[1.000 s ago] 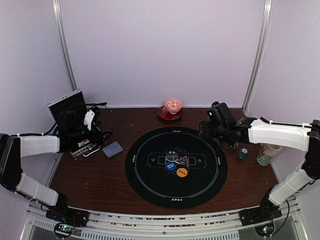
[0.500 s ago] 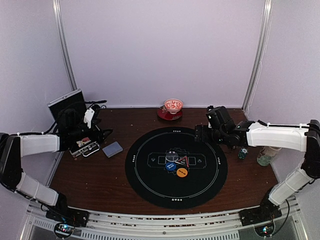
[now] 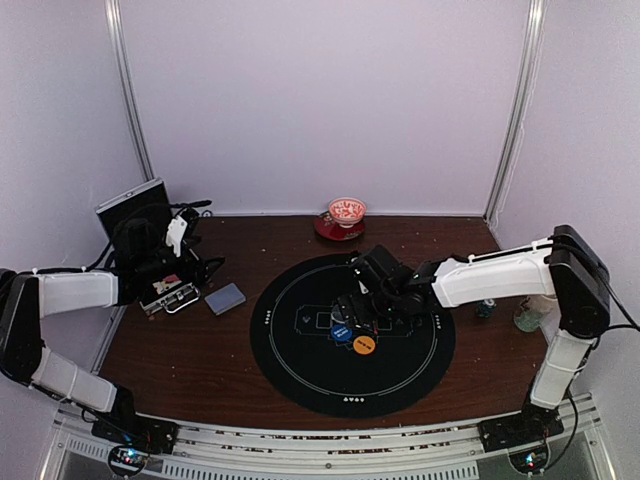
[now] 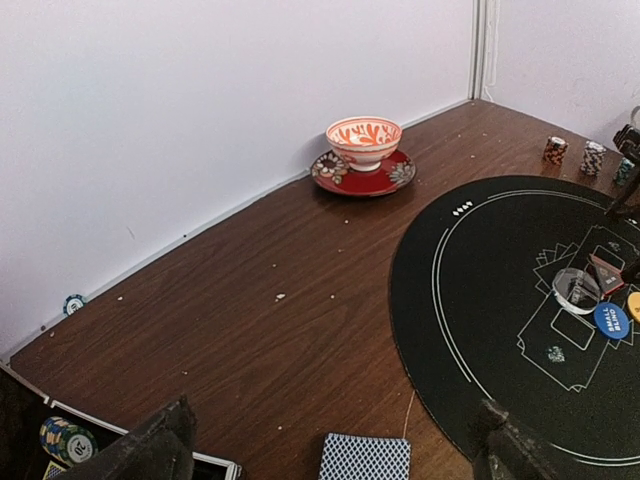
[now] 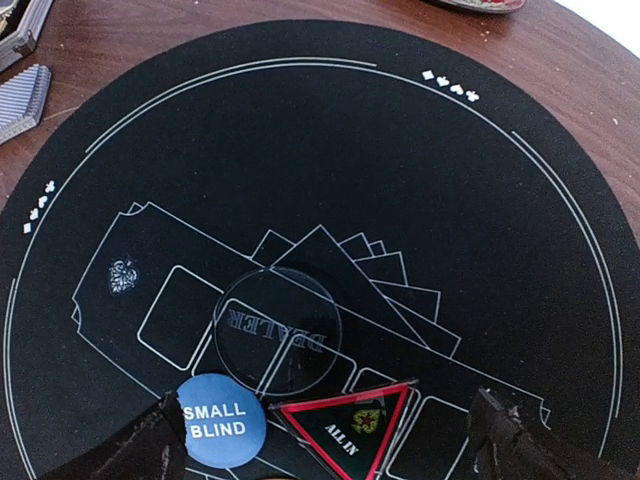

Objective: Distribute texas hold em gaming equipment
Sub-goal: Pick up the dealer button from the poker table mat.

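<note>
Far L, near table edge: open metal case (image 3: 168, 295), lid up, striped chips (image 4: 60, 440) inside. Over case's R end: L gripper (image 3: 205, 270), jaws spread wide, nothing between them, nothing held. Just R of that, flat on brown table (image 3: 180, 370): card deck (image 3: 225, 298), grey-blue backs up, apart from mat. By back wall in L wrist view: one loose chip (image 4: 73, 304).

Mid-table: big round black mat (image 3: 300, 365) w/ white lines. Behind it, at wall: red-white bowl (image 3: 347, 209) on red saucer (image 3: 330, 230).

At mat ctr, on printed card outlines: clear dealer disc (image 5: 278, 330), blue Small Blind disc (image 5: 222, 420) at its edge, red-edged All In triangle (image 5: 350, 425) just beside blue one, orange disc (image 3: 364, 345) on side nearest arm bases. Low over this cluster: R gripper (image 3: 348, 305), arm stretched in from R, fingers far apart, gripping nothing. Blue disc & triangle visible between the two fingers in R wrist view. Touching mat or not: can't tell.

R of mat, on bare wood: small chip stacks (image 4: 555, 150), mixed colours. Far R edge: pale cup (image 3: 528, 315).
</note>
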{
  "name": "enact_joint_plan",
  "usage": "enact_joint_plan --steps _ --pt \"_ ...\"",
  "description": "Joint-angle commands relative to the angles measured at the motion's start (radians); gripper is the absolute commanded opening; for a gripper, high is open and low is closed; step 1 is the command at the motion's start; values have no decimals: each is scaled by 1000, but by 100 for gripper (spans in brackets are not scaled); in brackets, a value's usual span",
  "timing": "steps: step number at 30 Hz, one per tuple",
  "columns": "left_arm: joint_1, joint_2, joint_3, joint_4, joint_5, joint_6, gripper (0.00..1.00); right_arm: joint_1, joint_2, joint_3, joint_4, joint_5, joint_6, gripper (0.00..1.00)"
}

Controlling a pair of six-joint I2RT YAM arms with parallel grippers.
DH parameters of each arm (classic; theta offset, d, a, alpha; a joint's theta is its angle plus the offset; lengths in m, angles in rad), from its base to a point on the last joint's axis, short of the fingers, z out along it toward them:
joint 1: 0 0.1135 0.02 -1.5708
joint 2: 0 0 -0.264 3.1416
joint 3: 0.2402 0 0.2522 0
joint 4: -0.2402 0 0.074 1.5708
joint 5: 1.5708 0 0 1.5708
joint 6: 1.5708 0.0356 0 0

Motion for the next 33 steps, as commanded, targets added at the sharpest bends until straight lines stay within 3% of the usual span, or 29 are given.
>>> enact_joint_plan --steps 1,20,33 --pt "-1 -19 -13 68 -1 15 98 12 58 53 -2 7 3 100" --pt "-2 1 -9 73 -9 20 98 18 218 151 11 -32 -4 96" --pt "-2 3 -8 74 -10 22 98 28 277 184 -8 -66 -19 79"
